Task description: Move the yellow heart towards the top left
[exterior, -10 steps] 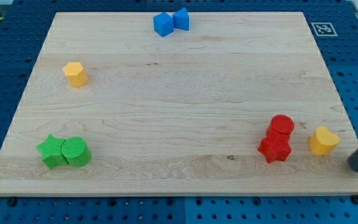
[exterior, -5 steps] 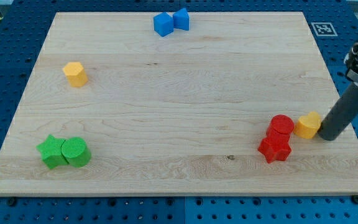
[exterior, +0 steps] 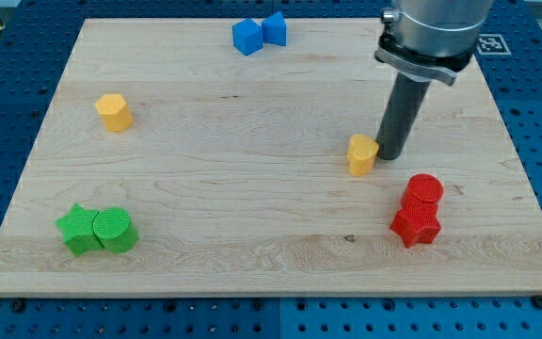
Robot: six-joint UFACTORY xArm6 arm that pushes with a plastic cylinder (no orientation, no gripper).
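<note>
The yellow heart-shaped plastic block sat on the pale wooden board, right of the board's centre and a little above its middle height. My tip, the lower end of the straight dark rod, stood just at the heart's right side, touching it or very nearly so; the rod carried no pincer, so there was nothing to be released or clenched. Below and to the right of the heart, well clear of it, the red cylinder block stood touching the red star-like block beneath it. Far off at the view's left, the yellow hexagonal block lay alone near the board's left edge. In the bottom left corner the green star block and the green cylinder block sat pressed side by side. At the view's top, two blue blocks, their shapes hard to make out, rested together against the upper edge. A blue pegboard table surrounded the board.
</note>
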